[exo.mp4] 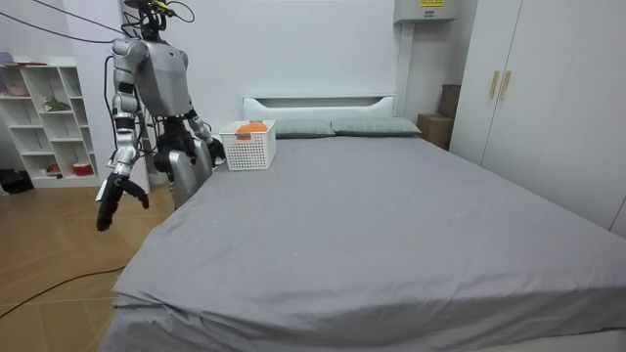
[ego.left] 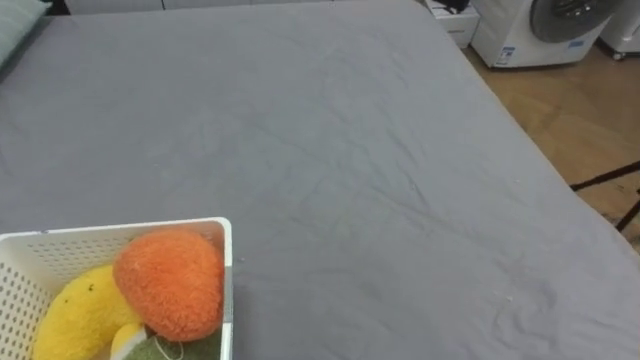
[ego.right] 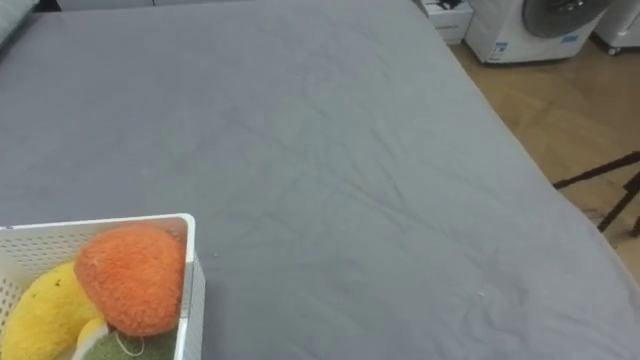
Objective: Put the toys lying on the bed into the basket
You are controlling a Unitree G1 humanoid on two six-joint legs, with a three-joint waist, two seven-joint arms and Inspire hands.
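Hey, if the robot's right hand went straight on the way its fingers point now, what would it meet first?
Probably the wooden floor: the right hand hangs fingers-down beside the grey bed, with nothing visible beneath it.

- The bed sheet (ego.left: 350,150) is looking like matt grey cloth, smooth, with faint creases running across it.
- The basket (ego.left: 120,232) at near left is showing white plastic, its walls perforated and its rim smooth.
- The orange toy (ego.left: 170,283) inside it is showing coarse, fuzzy plush; the yellow toy (ego.left: 80,315) at its left is showing shorter plush.
- The floor (ego.left: 570,120) at far right is showing smooth wood.
- The white appliance (ego.left: 520,40) at far right is looking smooth and hard.
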